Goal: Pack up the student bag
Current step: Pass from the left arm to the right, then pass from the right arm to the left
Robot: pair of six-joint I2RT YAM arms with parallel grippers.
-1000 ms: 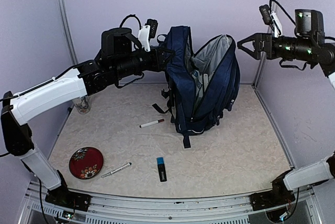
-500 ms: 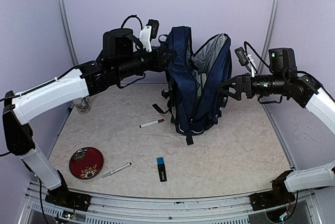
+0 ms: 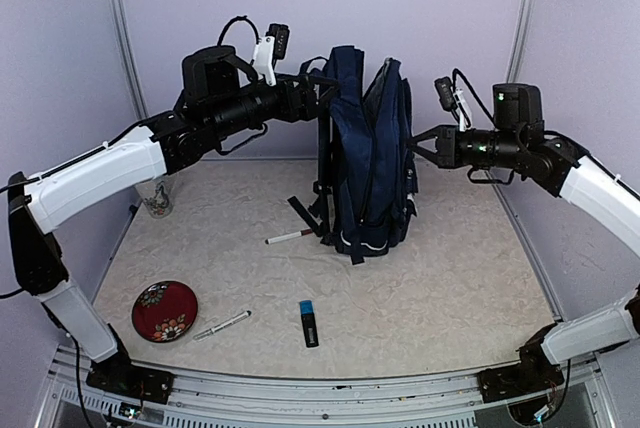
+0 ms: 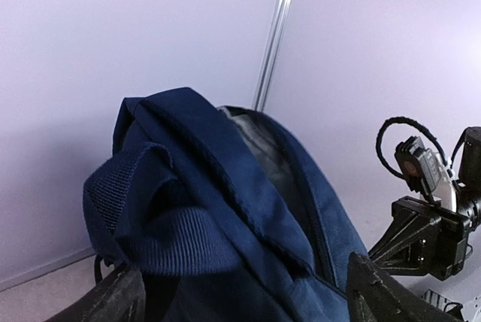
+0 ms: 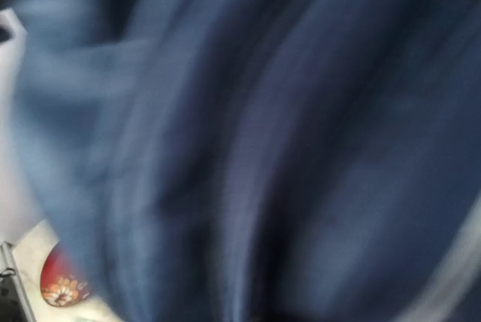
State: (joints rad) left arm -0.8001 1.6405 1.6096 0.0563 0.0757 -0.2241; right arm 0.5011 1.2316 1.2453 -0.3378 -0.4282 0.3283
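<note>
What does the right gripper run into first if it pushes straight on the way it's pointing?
The navy backpack. The right gripper points at its upper front panel, and the right wrist view shows mostly blurred blue fabric. It may be touching the fabric now, but depth is unclear.

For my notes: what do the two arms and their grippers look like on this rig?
The left arm and right arm have white shell links and black joint housings. The left gripper and right gripper are black, angular, two-fingered. Each wrist carries a small black camera on a white bracket, fed by a looping black cable.
</note>
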